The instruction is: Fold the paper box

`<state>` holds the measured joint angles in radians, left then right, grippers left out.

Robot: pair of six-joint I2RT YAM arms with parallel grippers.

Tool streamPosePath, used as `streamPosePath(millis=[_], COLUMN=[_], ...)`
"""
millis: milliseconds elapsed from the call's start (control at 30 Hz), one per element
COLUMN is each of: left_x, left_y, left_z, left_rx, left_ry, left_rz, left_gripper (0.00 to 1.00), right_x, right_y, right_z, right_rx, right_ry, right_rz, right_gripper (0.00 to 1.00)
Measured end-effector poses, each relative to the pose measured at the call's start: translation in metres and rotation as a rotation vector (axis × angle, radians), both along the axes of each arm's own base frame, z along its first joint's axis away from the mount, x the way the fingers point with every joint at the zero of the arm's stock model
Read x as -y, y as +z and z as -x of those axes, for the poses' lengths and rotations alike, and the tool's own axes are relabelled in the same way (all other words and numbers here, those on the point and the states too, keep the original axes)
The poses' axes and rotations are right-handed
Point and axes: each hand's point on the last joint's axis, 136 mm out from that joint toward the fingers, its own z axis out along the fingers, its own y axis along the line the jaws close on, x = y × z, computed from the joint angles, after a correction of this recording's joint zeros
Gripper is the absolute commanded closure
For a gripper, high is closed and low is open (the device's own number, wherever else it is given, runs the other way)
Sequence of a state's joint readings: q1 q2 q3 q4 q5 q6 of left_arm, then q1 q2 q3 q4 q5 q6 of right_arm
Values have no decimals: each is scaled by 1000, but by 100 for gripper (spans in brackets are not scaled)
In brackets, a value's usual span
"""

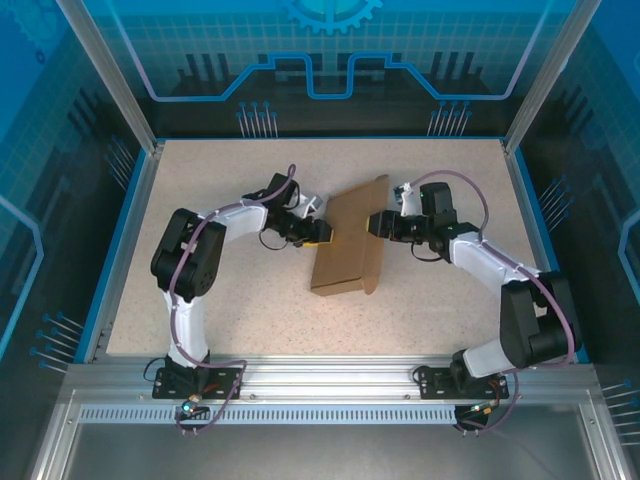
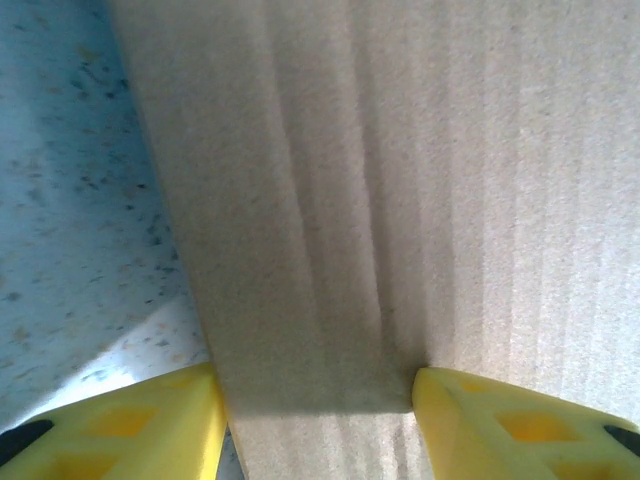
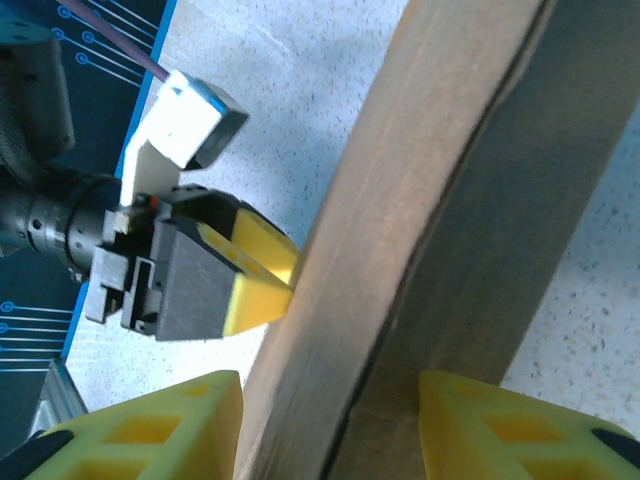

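Note:
The paper box (image 1: 352, 240) is brown cardboard, partly folded and standing tilted mid-table between both arms. My left gripper (image 1: 322, 232) is at its left face. In the left wrist view a cardboard panel (image 2: 400, 150) spans the whole gap of the left gripper (image 2: 318, 385), and only the left yellow finger is at an edge. My right gripper (image 1: 376, 222) is at the box's right side. In the right wrist view the right gripper (image 3: 330, 390) is closing over the doubled box wall (image 3: 450, 150), which runs on past its right finger. The left gripper (image 3: 250, 280) presses the wall's far face there.
The speckled tabletop (image 1: 230, 310) is bounded by a blue rim (image 1: 120, 230) on the left, back and right, with an aluminium rail (image 1: 330, 385) along the near edge. Both arm bases sit on that rail.

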<state>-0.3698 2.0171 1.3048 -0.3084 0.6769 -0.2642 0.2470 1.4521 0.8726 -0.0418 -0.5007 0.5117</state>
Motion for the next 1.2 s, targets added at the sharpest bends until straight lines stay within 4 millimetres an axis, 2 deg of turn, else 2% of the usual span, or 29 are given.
streamPosePath(millis=[100,233,367,667,800,967,1067,1133,1200], left_x=[7,21,30,30,20,1,1,3,4], left_y=[-2,-14,-21,-21,-14,22,61,81,92], left_z=[5,17,27,24,23,20,6,-1,-8], left_rx=[-14,-41,-60,-57,-28,47,144,194,222], left_ry=[-22,-63,-90,-78,-34,59,108,134,157], left_rz=[13,7,1,1,-9,16,72,104,122], left_gripper=[43,42,42,41,36,27,23,22,22], right_x=[-5,-28,-42,-40,-40,-39,-39,-39,-39], right_y=[18,40,42,37,37,36,36,36,36], right_z=[-3,4,14,15,15,15,15,15,15], right_rx=[57,115,114,114,119,122,124,124,124], right_ry=[8,75,120,110,113,113,115,115,115], right_rz=[12,8,39,165,186,196,198,198,198], right_gripper=[52,53,54,55,56,56,56,56,56])
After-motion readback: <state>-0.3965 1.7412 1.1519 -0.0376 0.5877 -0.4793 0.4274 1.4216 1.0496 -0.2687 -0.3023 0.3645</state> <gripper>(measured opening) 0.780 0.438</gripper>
